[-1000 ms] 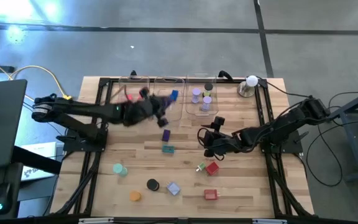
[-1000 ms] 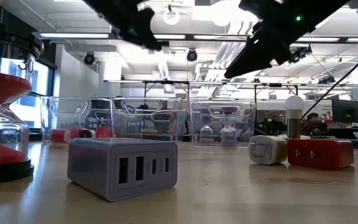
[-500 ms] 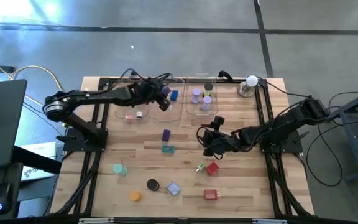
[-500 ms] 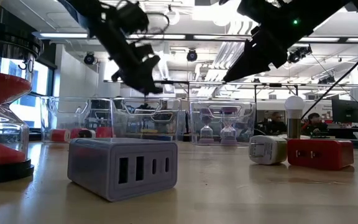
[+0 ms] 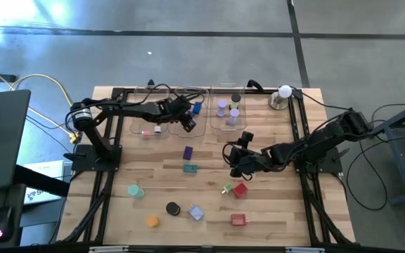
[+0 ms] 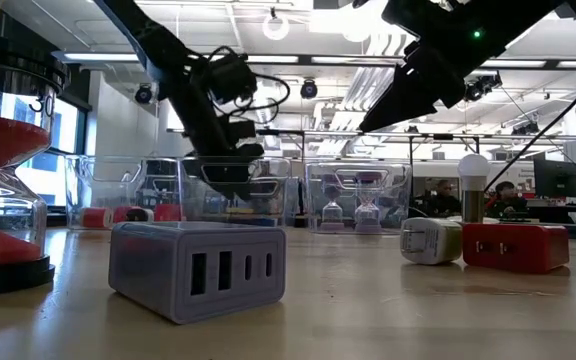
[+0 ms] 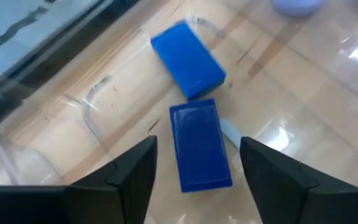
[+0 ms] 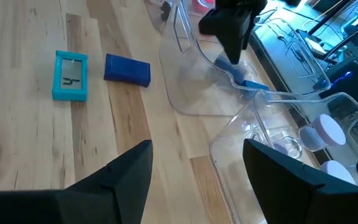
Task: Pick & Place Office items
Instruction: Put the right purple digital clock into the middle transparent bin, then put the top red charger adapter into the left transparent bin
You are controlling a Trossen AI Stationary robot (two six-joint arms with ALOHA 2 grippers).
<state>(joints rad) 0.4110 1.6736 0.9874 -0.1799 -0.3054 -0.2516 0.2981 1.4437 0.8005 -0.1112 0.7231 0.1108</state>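
Observation:
My left gripper [image 5: 188, 121] reaches down into the middle clear tray [image 5: 188, 93] and is open. In the left wrist view its fingers stand on either side of a blue block [image 7: 199, 149] that lies flat on the tray floor, with a gap on each side. A second blue block [image 7: 187, 59] lies just beyond it. My right gripper [image 5: 234, 163] hovers open above the table's middle, right of a blue-purple block [image 5: 188, 152] and a teal piece [image 5: 190, 168]. More pieces lie near the near edge: a teal disc [image 5: 135, 190], a black-capped hourglass [image 5: 173, 209] and red blocks [image 5: 240, 189].
Three clear trays stand in a row along the far edge; the left one [image 5: 150, 131] holds pink and red pieces, the right one [image 5: 227, 109] purple-capped hourglasses. A white ball on a metal base [image 5: 282, 96] stands at the far right corner. A black frame borders the table.
My left arm has come down into the middle tray. The blue block that travelled with it now lies on the tray floor between its fingers. My right arm has kept still.

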